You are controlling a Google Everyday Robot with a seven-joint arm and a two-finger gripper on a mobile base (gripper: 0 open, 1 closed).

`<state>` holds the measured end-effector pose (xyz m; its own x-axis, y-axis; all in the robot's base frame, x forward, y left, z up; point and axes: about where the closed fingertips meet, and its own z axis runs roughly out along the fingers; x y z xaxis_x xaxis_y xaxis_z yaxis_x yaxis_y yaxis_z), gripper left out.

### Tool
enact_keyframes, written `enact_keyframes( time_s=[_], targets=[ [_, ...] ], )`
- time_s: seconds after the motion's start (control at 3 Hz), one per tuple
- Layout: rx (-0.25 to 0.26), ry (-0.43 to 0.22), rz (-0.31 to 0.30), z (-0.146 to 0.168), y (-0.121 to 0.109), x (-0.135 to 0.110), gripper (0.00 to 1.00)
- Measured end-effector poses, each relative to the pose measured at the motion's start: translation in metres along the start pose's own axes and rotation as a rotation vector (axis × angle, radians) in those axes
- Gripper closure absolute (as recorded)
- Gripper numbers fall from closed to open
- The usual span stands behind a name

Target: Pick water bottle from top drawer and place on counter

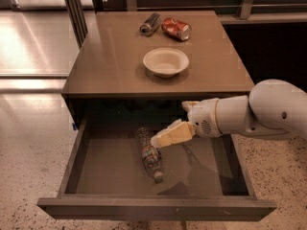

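Note:
The water bottle point(148, 153) lies on its side on the floor of the open top drawer point(158, 209), white cap towards the front, reddish label band around its middle. My gripper point(165, 136) reaches in from the right on a white arm and hangs over the drawer, its cream tip just right of and above the bottle's upper half. It holds nothing. The counter point(115, 56) is the glossy grey-brown cabinet top behind the drawer.
On the counter stand a white bowl point(165, 61) in the middle, and at the back a dark silver can point(150, 24) and a red crushed can point(176, 28). Speckled floor lies left and right of the cabinet. A dark shelf runs behind.

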<state>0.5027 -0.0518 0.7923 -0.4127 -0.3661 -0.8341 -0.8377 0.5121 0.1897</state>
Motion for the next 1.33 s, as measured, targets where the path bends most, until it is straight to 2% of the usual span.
enact_keyframes(
  time_s=[0.33, 0.67, 1.0, 1.33],
  targets=[
    [-0.12, -0.033, 0.054, 0.059, 0.021, 0.012, 0.0],
    [-0.141, -0.037, 0.068, 0.069, 0.023, 0.016, 0.0],
    [-0.09, -0.028, 0.086, 0.073, 0.018, 0.027, 0.0],
    [-0.029, 0.001, 0.138, 0.091, 0.009, 0.059, 0.0]
  ],
)
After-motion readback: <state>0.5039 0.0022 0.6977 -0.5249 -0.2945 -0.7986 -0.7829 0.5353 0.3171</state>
